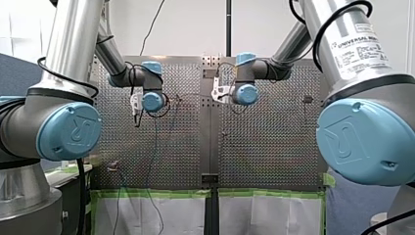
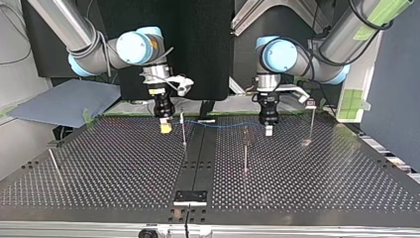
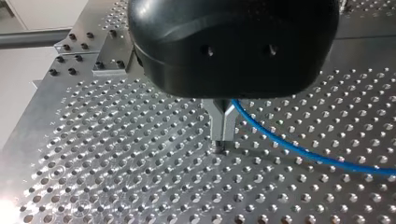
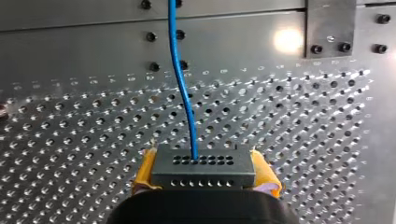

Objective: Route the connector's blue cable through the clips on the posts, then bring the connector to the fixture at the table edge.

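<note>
In the right wrist view my right gripper (image 4: 203,173) is shut on the dark grey connector (image 4: 203,166), with a yellow pad (image 4: 144,171) on each side. The blue cable (image 4: 183,88) leaves the connector's face and runs ahead over the plate. In the top view that gripper (image 2: 166,128) hangs well above the table beside a thin post (image 2: 183,130). The cable (image 2: 228,123) stretches past the post's top to my left gripper (image 2: 268,131). In the left wrist view the metal fingers (image 3: 217,126) of my left gripper (image 3: 223,139) are shut, and the cable (image 3: 299,149) comes out beside them.
Other posts stand in the top view: one (image 2: 245,154) near the middle, one (image 2: 312,124) with a clip at the right, one (image 2: 55,166) at the left. A black fixture (image 2: 190,197) sits at the near table edge. A dark strip (image 2: 198,148) runs down the table's middle.
</note>
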Action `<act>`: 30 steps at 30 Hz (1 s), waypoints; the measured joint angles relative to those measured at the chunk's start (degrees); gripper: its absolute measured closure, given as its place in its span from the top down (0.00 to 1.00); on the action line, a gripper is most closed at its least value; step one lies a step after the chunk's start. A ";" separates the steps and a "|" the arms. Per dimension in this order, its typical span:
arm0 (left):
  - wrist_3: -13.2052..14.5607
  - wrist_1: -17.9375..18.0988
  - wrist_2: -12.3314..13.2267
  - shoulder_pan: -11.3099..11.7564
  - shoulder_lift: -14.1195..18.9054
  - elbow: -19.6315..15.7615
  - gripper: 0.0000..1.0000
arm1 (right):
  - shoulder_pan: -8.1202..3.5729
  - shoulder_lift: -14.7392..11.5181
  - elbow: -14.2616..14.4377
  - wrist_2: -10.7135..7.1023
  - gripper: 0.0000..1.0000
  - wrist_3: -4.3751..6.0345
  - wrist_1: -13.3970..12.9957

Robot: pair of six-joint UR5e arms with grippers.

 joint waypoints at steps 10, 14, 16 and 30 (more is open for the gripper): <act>0.01 -0.32 0.01 0.38 -0.07 0.87 0.00 | -0.13 1.80 -0.04 -0.15 0.00 0.13 -1.41; -0.02 -0.33 0.02 0.44 -0.11 1.19 0.00 | -0.41 1.83 -0.07 -0.29 0.00 0.20 -1.64; -0.04 -0.36 0.03 0.48 -0.17 1.42 0.00 | -0.58 1.84 -0.12 -0.47 0.00 0.21 -1.71; 0.40 -3.26 0.02 0.49 -3.77 5.93 0.00 | -1.32 1.90 -0.69 -1.70 0.00 -0.07 -1.26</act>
